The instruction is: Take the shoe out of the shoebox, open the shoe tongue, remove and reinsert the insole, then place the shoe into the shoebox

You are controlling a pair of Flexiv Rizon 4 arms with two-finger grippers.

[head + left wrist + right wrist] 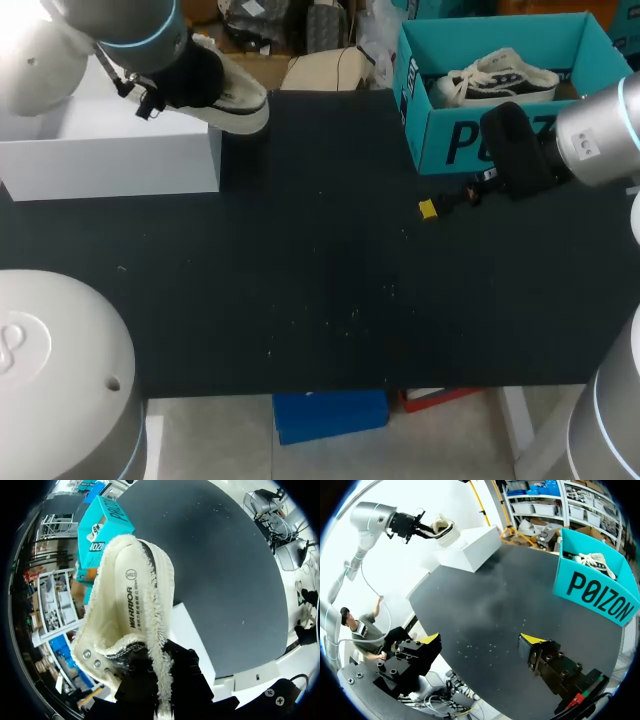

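Note:
A cream shoe [238, 98] with a fleecy lining hangs above the white box [110, 150] at the table's far left. My left gripper [188, 76] is shut on its collar. In the left wrist view the shoe [131, 605] opens toward the camera, its printed insole [131, 600] lies inside, and the black fingers [150, 680] pinch the fleecy edge. A teal shoebox [480, 135] stands at the far right with a second lace-up shoe [500, 78] in it. My right gripper [450, 200] hovers open just in front of that box, holding nothing; in its own view the gripper [481, 640] has its yellow tips far apart.
The black tabletop [320, 290] stretches between the white box and the teal shoebox [597, 595]. The white box [470, 547] sits at the table's far left corner, under my left arm's shoe [442, 530].

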